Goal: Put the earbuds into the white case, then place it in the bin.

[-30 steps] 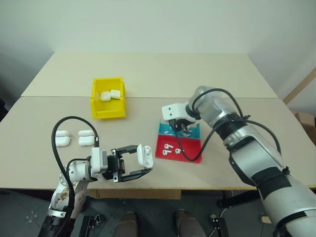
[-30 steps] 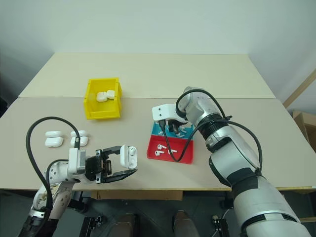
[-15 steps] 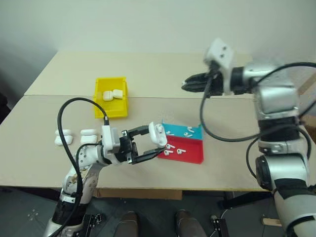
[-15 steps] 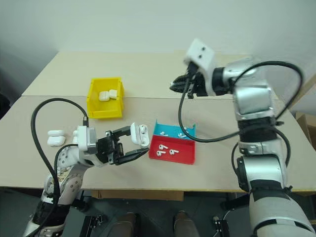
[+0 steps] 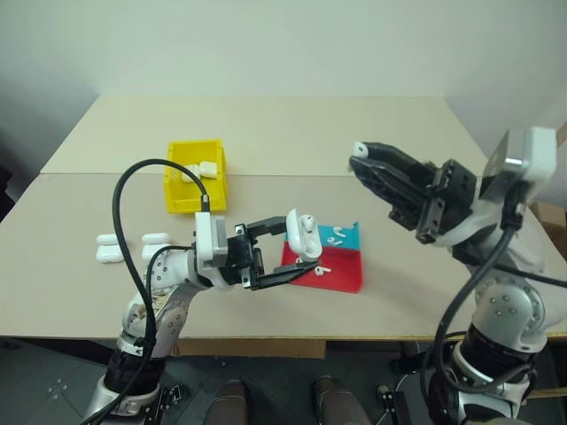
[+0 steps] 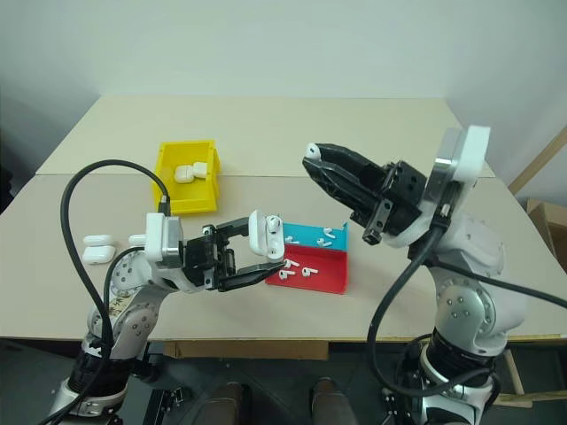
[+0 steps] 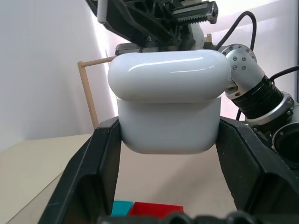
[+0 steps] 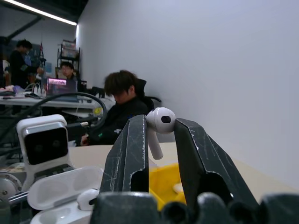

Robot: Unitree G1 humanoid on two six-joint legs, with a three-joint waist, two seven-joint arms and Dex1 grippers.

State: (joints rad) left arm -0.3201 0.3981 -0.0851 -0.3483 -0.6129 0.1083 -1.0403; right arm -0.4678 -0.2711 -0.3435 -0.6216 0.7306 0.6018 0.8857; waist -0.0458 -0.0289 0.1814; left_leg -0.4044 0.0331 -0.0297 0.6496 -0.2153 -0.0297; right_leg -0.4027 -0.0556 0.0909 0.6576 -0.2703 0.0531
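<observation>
holding the case (image 5: 304, 233) above the table (image 5: 354, 133), the left gripper (image 5: 297, 252) has its two black fingers clamped on the case's sides, lid flipped open. in the right wrist view one earbud (image 8: 86, 199) already sits inside the open case. the case hangs over the near middle of the table, just left of and above the tray (image 5: 341, 276).

the right gripper (image 5: 356, 166) is raised over the table to the right of the case, pointing left toward it, well apart from it. its jaws are pinching a second earbud (image 8: 159, 125), head at the fingertips and stem down between the fingers.

the tray is shallow, red on the near side and blue on the far side, and lies right of centre. loose earbuds (image 6: 300, 266) lie in it, some on the red part and some on the blue.

the bin (image 5: 196, 183) is yellow and stands on the far left part of the table, left of the tray and apart from it. two white cases (image 5: 199, 170) lie inside it, closed.

more closed cases (image 5: 111, 248) lie on the table at the near left, close to one another, partly behind the left arm's black cable.

no brand, label or writing can be read on the cases, bin or tray.

in the right wrist view, people sit at desks in the room behind, one leaning forward near a screen.
</observation>
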